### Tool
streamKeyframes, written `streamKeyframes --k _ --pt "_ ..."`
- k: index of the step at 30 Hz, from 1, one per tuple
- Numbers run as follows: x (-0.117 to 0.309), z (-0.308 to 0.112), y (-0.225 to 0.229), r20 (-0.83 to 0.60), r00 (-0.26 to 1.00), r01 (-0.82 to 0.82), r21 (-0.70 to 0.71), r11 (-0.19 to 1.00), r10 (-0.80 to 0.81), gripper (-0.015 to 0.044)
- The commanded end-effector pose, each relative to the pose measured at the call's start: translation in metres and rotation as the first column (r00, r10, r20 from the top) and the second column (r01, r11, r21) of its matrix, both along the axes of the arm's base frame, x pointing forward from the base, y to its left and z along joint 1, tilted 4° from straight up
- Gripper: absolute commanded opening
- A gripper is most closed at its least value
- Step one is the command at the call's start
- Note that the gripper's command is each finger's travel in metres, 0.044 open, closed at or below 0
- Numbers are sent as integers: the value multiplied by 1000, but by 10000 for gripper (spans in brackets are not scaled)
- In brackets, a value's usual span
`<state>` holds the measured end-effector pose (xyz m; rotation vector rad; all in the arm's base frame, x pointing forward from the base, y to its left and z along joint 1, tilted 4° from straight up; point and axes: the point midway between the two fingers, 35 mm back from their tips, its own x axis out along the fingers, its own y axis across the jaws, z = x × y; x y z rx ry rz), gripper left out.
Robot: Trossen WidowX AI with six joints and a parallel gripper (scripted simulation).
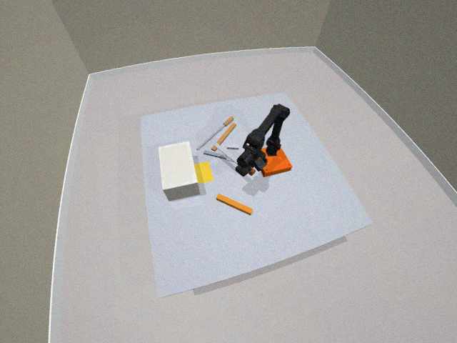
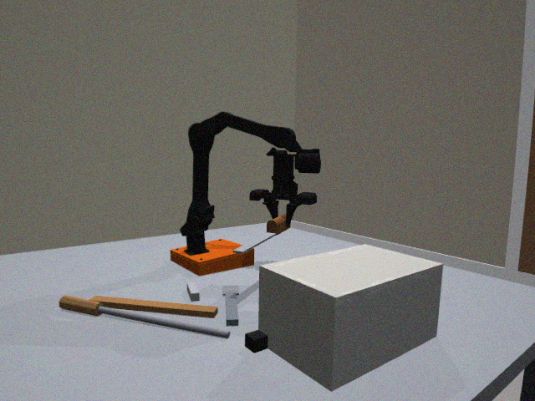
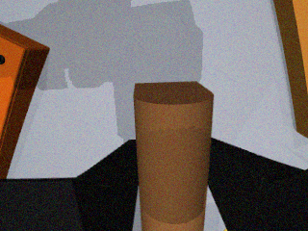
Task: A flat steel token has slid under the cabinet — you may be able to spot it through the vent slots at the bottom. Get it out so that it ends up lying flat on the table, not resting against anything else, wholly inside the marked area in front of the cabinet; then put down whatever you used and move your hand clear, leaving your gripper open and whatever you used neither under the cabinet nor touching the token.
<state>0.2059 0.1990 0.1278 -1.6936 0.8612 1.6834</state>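
Note:
My gripper [image 1: 251,170] [image 2: 282,220] [image 3: 168,146] is shut on the wooden handle [image 2: 275,225] [image 3: 173,154] of a tool and holds it above the table. The tool's thin grey blade [image 2: 257,244] slopes away from the handle; in the top view it extends toward the cabinet side. The white and grey cabinet [image 1: 178,163] [image 2: 345,271] stands apart from the held tool. The yellow marked area [image 1: 205,172] lies in front of the cabinet. The token is not visible, and no vent slots show in these views.
A wooden-handled rod [image 1: 211,138] [image 2: 160,321] lies beside a wooden bar [image 1: 226,133] [image 2: 155,305]. A grey T-shaped piece [image 1: 214,153] [image 2: 231,308], a small grey bar [image 1: 232,148] [image 2: 193,291] and an orange bar [image 1: 234,204] lie around. A black cube [image 2: 256,341] is by the cabinet.

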Motion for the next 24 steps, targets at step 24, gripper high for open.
streamKeyframes --k 24 --pt "1 1 -2 1 982 -188 -10 982 188 0"
